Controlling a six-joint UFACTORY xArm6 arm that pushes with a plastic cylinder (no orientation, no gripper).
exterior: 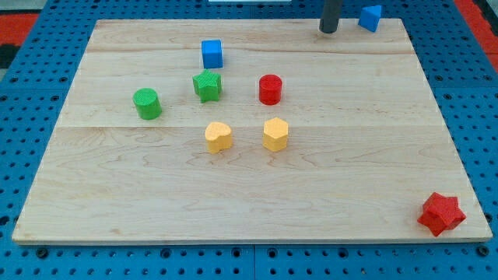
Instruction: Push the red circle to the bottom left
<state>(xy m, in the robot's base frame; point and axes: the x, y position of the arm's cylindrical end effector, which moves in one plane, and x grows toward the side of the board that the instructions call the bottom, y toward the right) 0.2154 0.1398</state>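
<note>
The red circle is seen as a short upright cylinder, set flat on the wooden board, above the middle of the view and slightly towards the view's right.

Lighting bright, even, diffuse from above. Desk shows no glare; blocks cast only short soft shadows at their bases. Focus slightly soft throughout, edges undistorted.
</note>
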